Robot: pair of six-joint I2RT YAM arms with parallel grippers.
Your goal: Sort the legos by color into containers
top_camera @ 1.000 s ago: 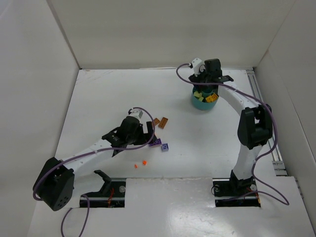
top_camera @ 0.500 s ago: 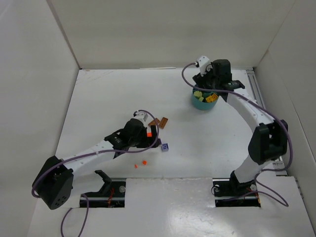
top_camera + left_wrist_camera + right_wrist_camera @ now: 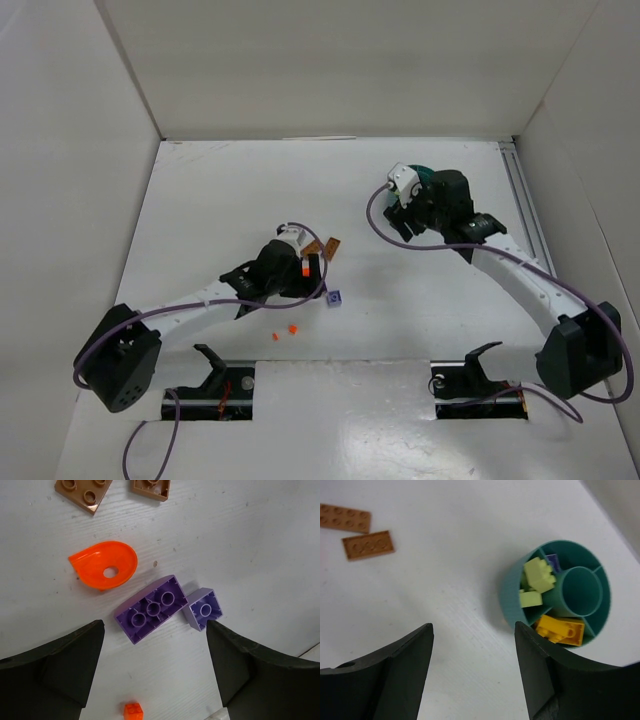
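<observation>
In the left wrist view my left gripper (image 3: 155, 665) is open and empty, low over the table. Just beyond its fingers lie an upside-down purple brick (image 3: 152, 609) and a small lavender brick (image 3: 204, 609), touching each other. An orange rounded piece (image 3: 105, 571) lies further on, and a tiny orange brick (image 3: 133, 711) lies between the fingers. My right gripper (image 3: 472, 665) is open and empty beside the teal dish (image 3: 510, 600). The dish holds light green bricks (image 3: 538, 575), a yellow-orange brick (image 3: 560, 629) and a purple piece (image 3: 553, 561) in separate compartments.
Two brown plates (image 3: 368, 545) lie between the arms, also in the left wrist view (image 3: 82, 492). In the top view the lavender brick (image 3: 334, 297) and two tiny orange bits (image 3: 292, 328) lie near my left gripper (image 3: 308, 272). My right arm covers most of the dish (image 3: 424, 173). White walls enclose the table.
My right gripper has risen and moved toward the near side, and now covers the dish in the top view. My left gripper has shifted slightly right over the purple bricks.
</observation>
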